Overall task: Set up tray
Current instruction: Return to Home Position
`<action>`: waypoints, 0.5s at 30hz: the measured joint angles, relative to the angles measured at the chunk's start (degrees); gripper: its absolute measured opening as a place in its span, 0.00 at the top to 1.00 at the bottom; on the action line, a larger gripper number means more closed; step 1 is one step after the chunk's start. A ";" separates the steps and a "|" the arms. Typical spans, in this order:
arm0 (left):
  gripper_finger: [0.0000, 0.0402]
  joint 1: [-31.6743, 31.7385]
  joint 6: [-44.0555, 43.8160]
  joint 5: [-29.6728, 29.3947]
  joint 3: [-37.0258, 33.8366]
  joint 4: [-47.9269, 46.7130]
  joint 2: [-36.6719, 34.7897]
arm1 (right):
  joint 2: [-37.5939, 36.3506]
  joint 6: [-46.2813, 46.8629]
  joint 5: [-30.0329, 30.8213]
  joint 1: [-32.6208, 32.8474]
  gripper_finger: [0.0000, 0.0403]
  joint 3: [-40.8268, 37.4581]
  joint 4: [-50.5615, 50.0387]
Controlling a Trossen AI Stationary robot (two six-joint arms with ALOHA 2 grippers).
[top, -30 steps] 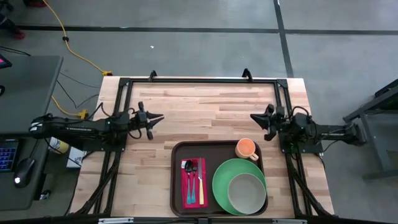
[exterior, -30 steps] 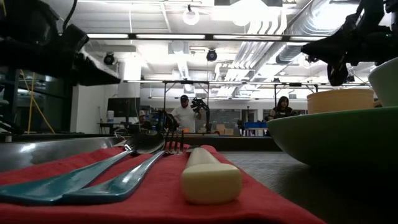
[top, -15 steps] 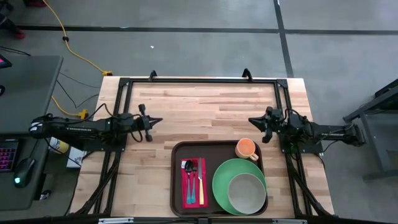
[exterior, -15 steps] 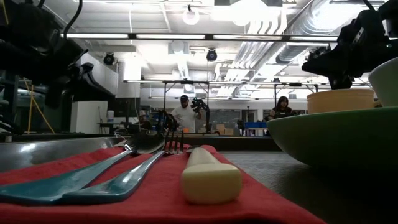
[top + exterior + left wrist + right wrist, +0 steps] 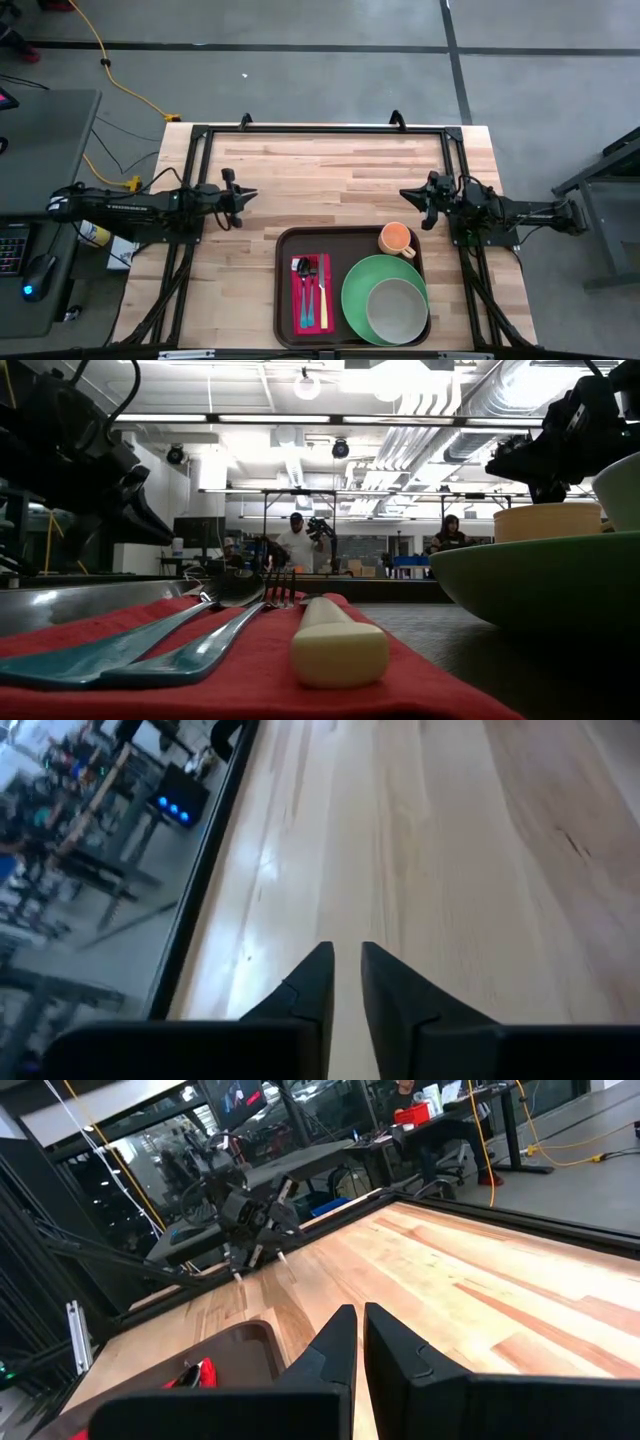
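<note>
The dark brown tray (image 5: 283,300) lies at the table's near middle. On it sit a red napkin (image 5: 312,293) with cutlery (image 5: 200,650), a green plate (image 5: 355,290) with a pale bowl (image 5: 397,310) on it, and an orange cup (image 5: 397,239). My left gripper (image 5: 252,193) hovers over bare wood left of the tray's far edge. Its fingers (image 5: 318,970) stand a narrow gap apart, with nothing between them. My right gripper (image 5: 404,193) hangs shut and empty just beyond the cup, its fingertips (image 5: 345,1325) nearly together.
A black metal frame (image 5: 320,128) runs along the table's far edge and down both sides. Bare wood (image 5: 330,180) lies open between the two grippers and beyond the tray. In the low view, people stand in the room behind the table.
My left gripper has rolled about its own axis, tipped downward and sunk a little. My right gripper has turned slightly and sunk a little, staying nearly level. Everything on the tray has stayed put.
</note>
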 joint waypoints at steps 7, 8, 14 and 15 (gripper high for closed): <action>0.77 0.00 -6.99 2.98 0.00 -0.05 -0.02 | 0.00 0.09 0.00 0.00 1.00 0.00 0.02; 0.77 0.00 -7.29 2.98 0.02 -0.05 -0.02 | 0.00 0.09 0.02 0.00 1.00 0.00 0.00; 0.77 0.00 -7.47 2.99 0.01 -0.12 -0.10 | 0.00 0.11 0.02 -0.01 1.00 0.00 0.02; 0.77 0.00 -7.47 3.01 0.02 -0.21 -0.57 | 0.00 0.11 0.02 0.00 1.00 0.00 0.02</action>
